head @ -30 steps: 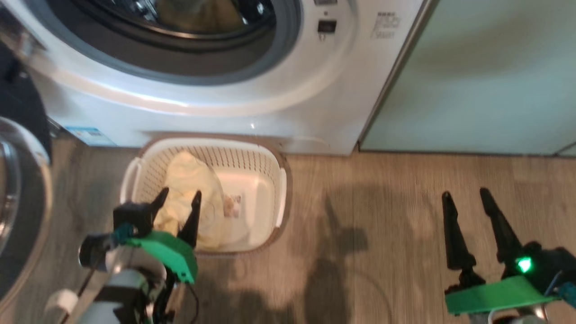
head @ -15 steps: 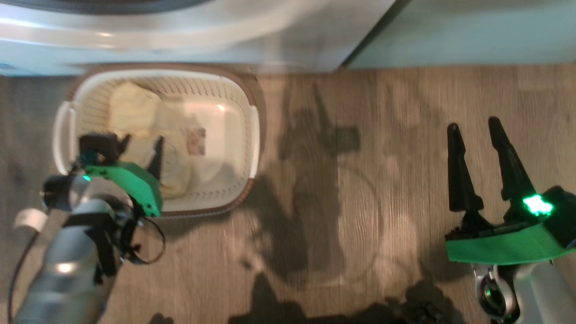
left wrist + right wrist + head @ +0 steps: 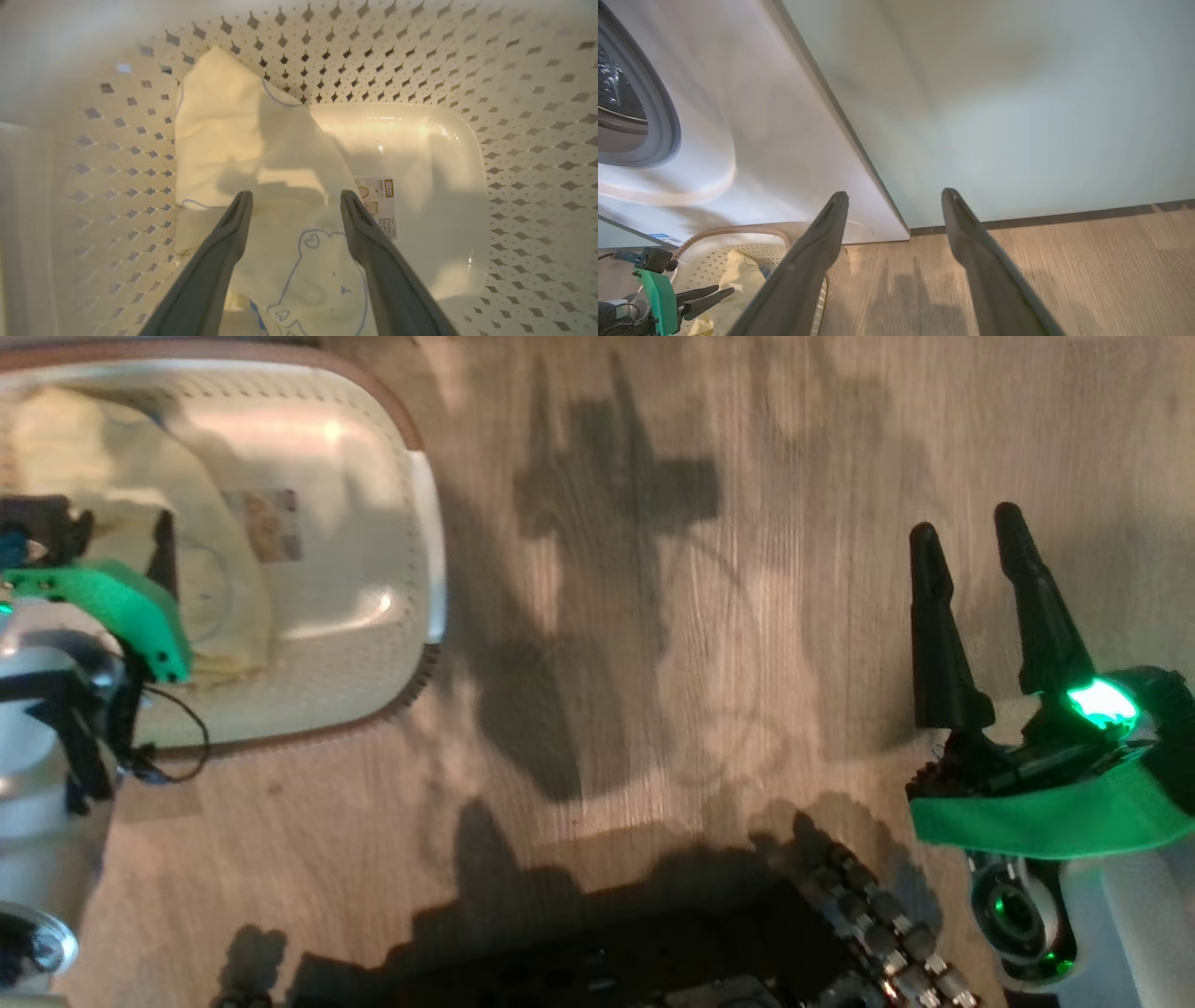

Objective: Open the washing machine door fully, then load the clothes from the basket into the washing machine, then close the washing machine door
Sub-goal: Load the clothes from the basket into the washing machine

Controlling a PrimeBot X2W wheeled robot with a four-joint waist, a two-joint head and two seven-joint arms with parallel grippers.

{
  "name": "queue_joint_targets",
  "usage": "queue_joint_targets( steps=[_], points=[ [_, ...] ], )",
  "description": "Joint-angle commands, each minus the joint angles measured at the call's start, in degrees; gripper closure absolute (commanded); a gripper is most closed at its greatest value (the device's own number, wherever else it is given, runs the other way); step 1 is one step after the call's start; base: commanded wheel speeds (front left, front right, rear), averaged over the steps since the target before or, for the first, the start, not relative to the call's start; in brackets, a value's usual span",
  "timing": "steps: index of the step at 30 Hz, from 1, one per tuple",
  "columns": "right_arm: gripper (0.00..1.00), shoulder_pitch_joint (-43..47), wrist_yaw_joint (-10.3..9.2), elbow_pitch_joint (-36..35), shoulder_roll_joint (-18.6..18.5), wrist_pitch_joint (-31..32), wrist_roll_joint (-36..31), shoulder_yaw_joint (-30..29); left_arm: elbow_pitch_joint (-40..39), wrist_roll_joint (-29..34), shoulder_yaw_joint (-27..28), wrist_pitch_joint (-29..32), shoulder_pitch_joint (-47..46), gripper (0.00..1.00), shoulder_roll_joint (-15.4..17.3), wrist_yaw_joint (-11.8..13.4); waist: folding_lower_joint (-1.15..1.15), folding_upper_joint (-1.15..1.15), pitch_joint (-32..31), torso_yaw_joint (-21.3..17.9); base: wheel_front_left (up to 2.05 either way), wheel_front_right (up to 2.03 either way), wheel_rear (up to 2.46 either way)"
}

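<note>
**A:** How does the left pincer (image 3: 295, 193) stand?

**B:** Its fingers are spread wide and grip nothing. It hangs inside the basket (image 3: 420, 60), right over the clothes (image 3: 224, 130). The pale yellow garment runs from between the fingers up towards 11 o'clock and leans on the perforated wall. A blue-outlined bear face (image 3: 313, 280) lies at 6 o'clock between the fingers. I cannot tell whether the tips touch the cloth.

**A:** Is there any writing?

**B:** A label (image 3: 380, 205) sits on the basket bottom at 3 o'clock, just beside one finger, but its print is too small to read. The blue sticker (image 3: 663, 238) low on the washing machine (image 3: 738, 116) is also unreadable.

**A:** And the right pincer (image 3: 966, 527)?

**B:** It is apart too, and empty. It hangs over the wooden floor (image 3: 653, 663), well away from the basket, at 3 o'clock of it in the head view. From its own wrist, the washing machine stands at 10 o'clock and a pale green cabinet (image 3: 994, 116) from 12 to 2.

**A:** What differs from a second ago?

**B:** The head camera has tipped down. Then it took in the washer's front; now it looks at the floor, with the robot's dark base (image 3: 653, 961) at 6 o'clock. The basket's slide to 10 o'clock in that view is the camera's doing. Both pincers are as wide apart as before.
</note>
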Motion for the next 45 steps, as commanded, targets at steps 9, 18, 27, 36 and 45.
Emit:
queue_joint_targets(
  steps=[9,18,27,36,45],
  points=[
    [0.00,0.44,-0.16,-2.45,-0.74,-0.37,2.67,3.46,4.61,-1.48,2.81,-0.34,-4.58,0.00,7.20,-1.40,-0.01,0.00,7.01,-5.07,0.00,0.00,0.00],
    [0.00,1.87,-0.16,-2.59,-0.74,-0.37,3.05,3.28,9.02,-2.49,2.68,2.60,-7.95,0.16,7.45,-1.92,-0.01,0.00,7.49,-5.06,0.00,0.00,0.00],
    [0.00,2.28,-0.16,-2.41,-0.74,-0.37,3.16,3.02,12.53,-3.35,1.96,4.02,-8.84,1.00,6.23,-2.42,-0.01,0.00,7.02,-5.24,0.00,0.00,0.00],
    [0.00,0.78,-0.16,-1.57,-0.74,-0.37,2.58,1.90,10.56,-2.15,0.55,-3.39,-5.68,1.00,4.97,-0.93,-0.01,0.00,4.24,-4.15,0.00,0.00,0.00],
    [0.00,1.27,-0.16,-0.62,-0.74,-0.37,-1.80,-2.20,0.09,-1.03,0.87,-5.77,-0.88,1.00,0.40,1.96,-0.01,0.00,-1.56,1.38,0.00,0.00,0.00]
  ],
)
